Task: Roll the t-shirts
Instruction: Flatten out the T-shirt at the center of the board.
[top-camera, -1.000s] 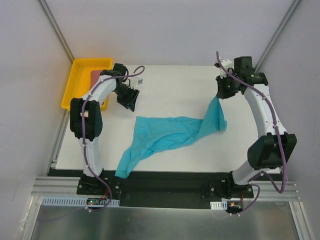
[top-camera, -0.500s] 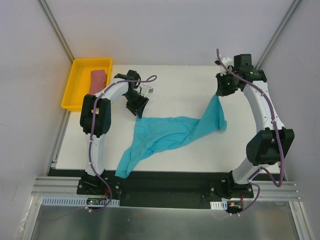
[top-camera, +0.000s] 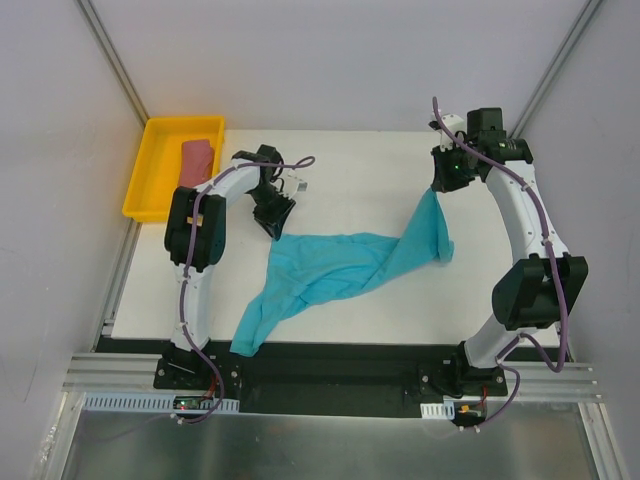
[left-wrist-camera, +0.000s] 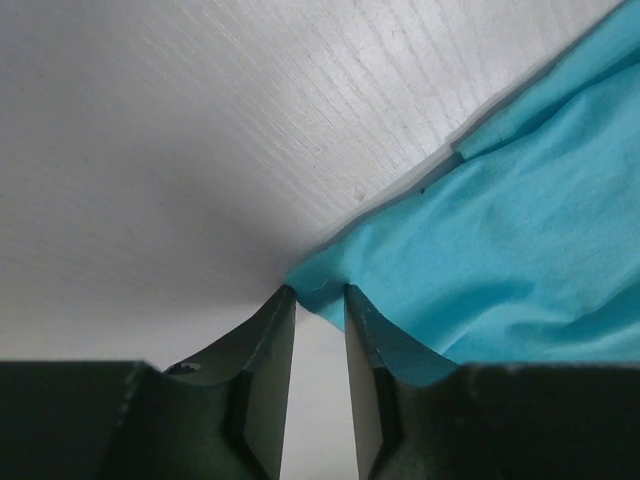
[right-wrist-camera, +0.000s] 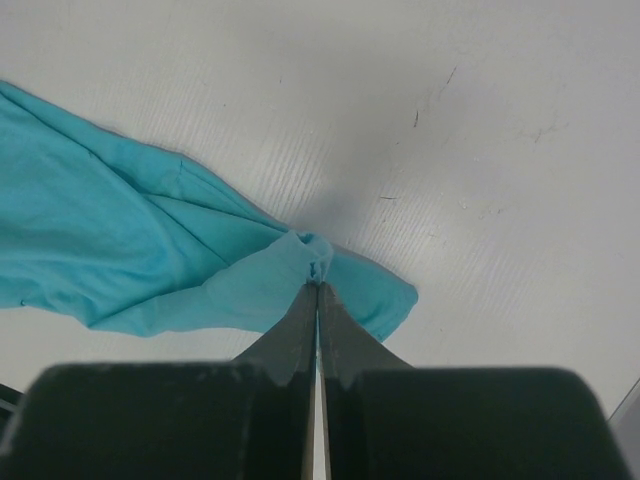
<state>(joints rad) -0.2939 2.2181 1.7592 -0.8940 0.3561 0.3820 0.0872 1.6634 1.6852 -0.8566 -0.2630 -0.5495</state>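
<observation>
The left fingers (left-wrist-camera: 265, 370) sit low, slightly apart; the right fingers (right-wrist-camera: 295, 335), raised, press together.

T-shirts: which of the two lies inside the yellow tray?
The red-pink t-shirt, bunched in the yellow tray; the teal t-shirt is spread on the table.

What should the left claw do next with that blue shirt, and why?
Probably close the left gripper on the teal t-shirt's corner. That corner lies right at its slightly parted fingertips, not yet clamped, while the right gripper pinches another part of the shirt and holds it raised.
</observation>
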